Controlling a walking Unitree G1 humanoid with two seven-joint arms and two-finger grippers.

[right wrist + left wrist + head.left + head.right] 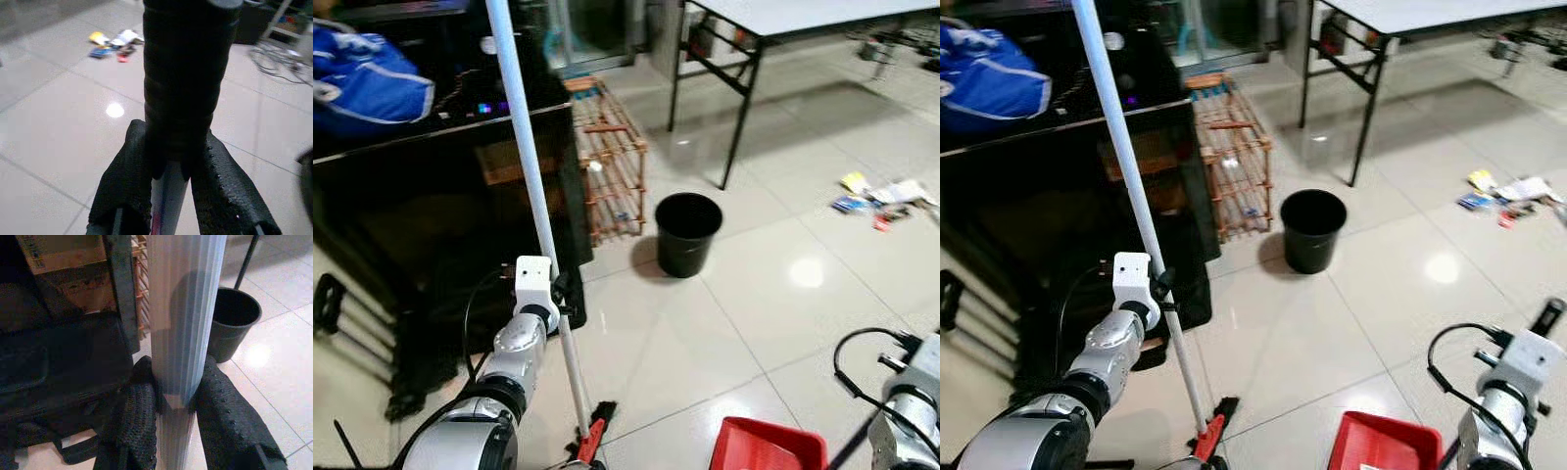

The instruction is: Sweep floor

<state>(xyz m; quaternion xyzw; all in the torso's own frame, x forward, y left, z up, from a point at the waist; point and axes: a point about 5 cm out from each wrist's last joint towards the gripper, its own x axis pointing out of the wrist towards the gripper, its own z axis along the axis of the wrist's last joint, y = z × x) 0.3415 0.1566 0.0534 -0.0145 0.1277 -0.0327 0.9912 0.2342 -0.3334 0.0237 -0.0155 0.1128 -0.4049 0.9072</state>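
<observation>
White broom handle (530, 176): upright and tilted, its black-and-red head (594, 436) on the tile floor (783, 294).
Left gripper (176, 404): clamped on that handle.
Right gripper (168, 166): clenched around the black grip (188, 73) of the red dustpan (767, 446).
Litter (881, 194): scattered well beyond the black bin (686, 233).

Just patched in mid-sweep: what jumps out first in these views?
The long white broom handle rises across the left of the head views, clamped in the left gripper. The red dustpan sits at the bottom edge, its black-gripped handle in the right gripper. Colourful litter lies far right, beyond the black bin.
</observation>
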